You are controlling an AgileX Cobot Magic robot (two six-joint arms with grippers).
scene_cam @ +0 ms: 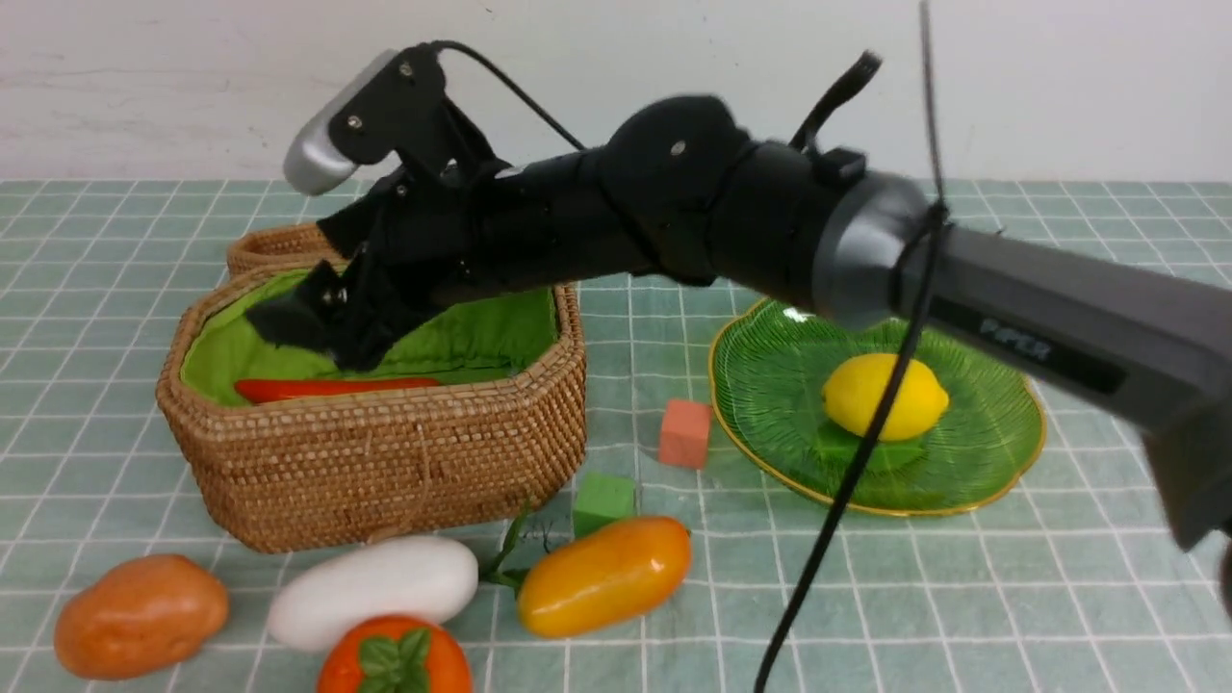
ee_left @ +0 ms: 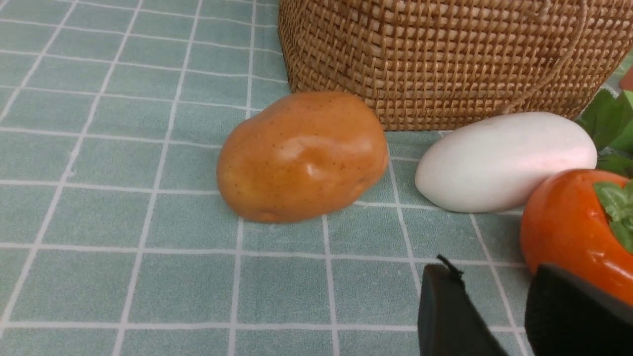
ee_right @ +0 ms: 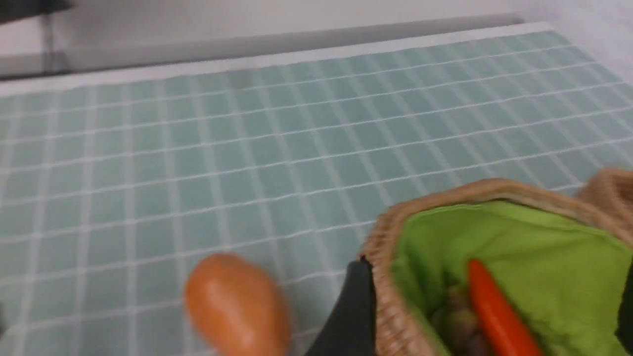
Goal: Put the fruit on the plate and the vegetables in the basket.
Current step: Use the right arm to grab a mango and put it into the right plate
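Front view: the right gripper [scene_cam: 327, 332] hangs over the basket [scene_cam: 385, 462], open and empty above the pepper [scene_cam: 337, 388], which lies on the lining. The lemon [scene_cam: 884, 395] sits on the plate [scene_cam: 991, 433]. Potato [scene_cam: 140, 616], radish [scene_cam: 373, 589], persimmon [scene_cam: 395, 656] and mango [scene_cam: 604, 576] wait on the checked cloth [scene_cam: 962, 597], with a white wall [scene_cam: 674, 58] behind.

Left wrist view: the left gripper [ee_left: 492, 277] is slightly parted and empty, just beside the persimmon.

Right wrist view: the fingers are spread wide above the pepper, holding nothing.

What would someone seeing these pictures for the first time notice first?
The black right arm stretches across the front view, its open fingers above the basket, where a red pepper lies. Right of the basket, a yellow lemon sits on the green plate. Nearest the camera lie a potato, a white radish, a persimmon and a mango.
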